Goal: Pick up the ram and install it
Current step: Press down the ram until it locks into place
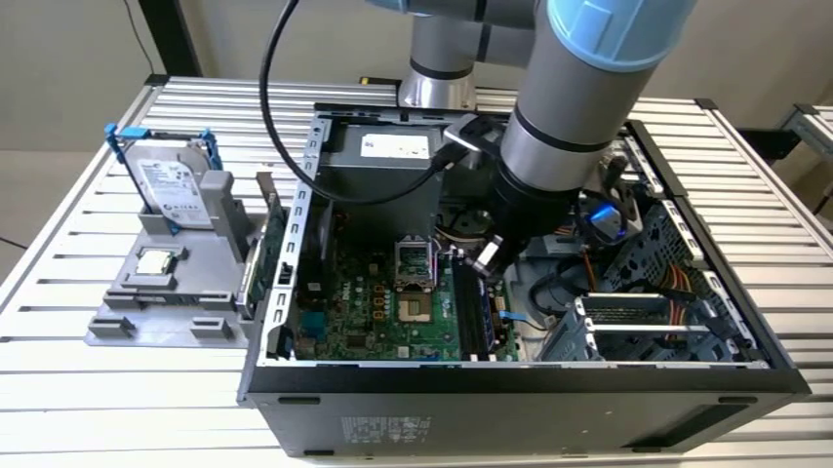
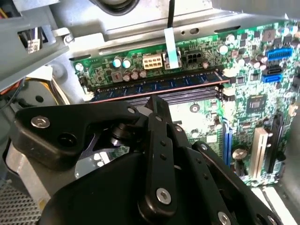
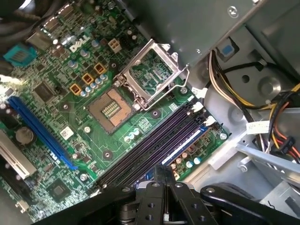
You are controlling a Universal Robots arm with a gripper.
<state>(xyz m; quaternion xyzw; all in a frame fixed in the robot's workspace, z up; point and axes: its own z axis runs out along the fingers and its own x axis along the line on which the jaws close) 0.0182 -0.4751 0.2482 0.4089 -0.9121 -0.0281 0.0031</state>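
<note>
Ram [image 2: 157, 87] sits edge-down in its slot [image 3: 154, 149], my claw [image 2: 157, 105] directly over it; I can't tell its state. I judge even, straight-down pressure best.

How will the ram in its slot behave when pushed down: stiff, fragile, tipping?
The ram is a thin board standing on edge, so it is probably stiff lengthwise yet fragile under a sideways push. It looks light. With the gripper over its middle, it might rock if one end seats first.
</note>
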